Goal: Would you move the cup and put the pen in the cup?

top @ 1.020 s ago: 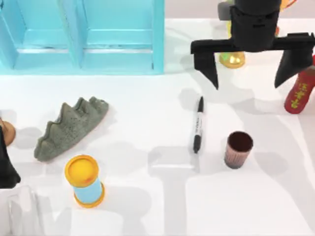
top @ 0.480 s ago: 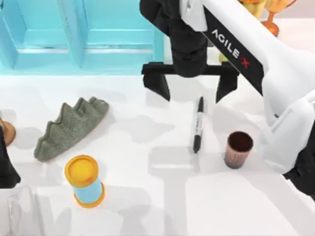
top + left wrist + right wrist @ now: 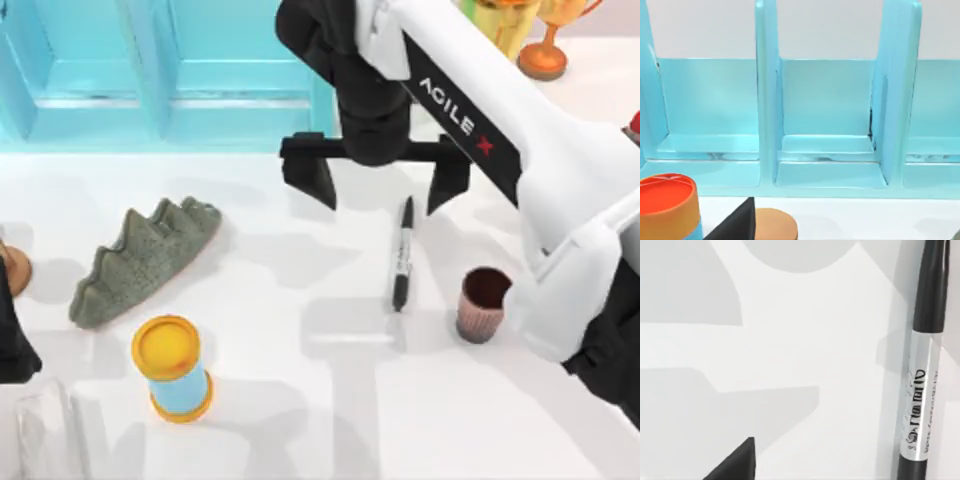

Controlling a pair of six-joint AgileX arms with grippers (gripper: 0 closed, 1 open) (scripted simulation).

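Since half a second ago my right gripper [image 3: 378, 185] has slid slightly toward the table's left and now hangs with its jaws spread wide and empty, just above the far tip of the pen [image 3: 402, 253]; pen and cup [image 3: 484, 304] have not moved. The pen lies flat on the white table [image 3: 300, 400], lengthwise toward me, slim, rigid and probably light and smooth, so I judge it could roll or slip; the white labelled band at its middle, plain in the right wrist view [image 3: 918, 405], looks the best place to pinch. The cup stands upright just right of the pen, apart from it, its dark inside empty; ribbed sides should grip well, though it likely tips easily. Farther left, a blue cylinder [image 3: 175, 368] stands closed, and a grey spiked slab [image 3: 140, 260] lies flat. My left gripper [image 3: 12, 340] is parked at the left edge; I cannot tell its jaws.
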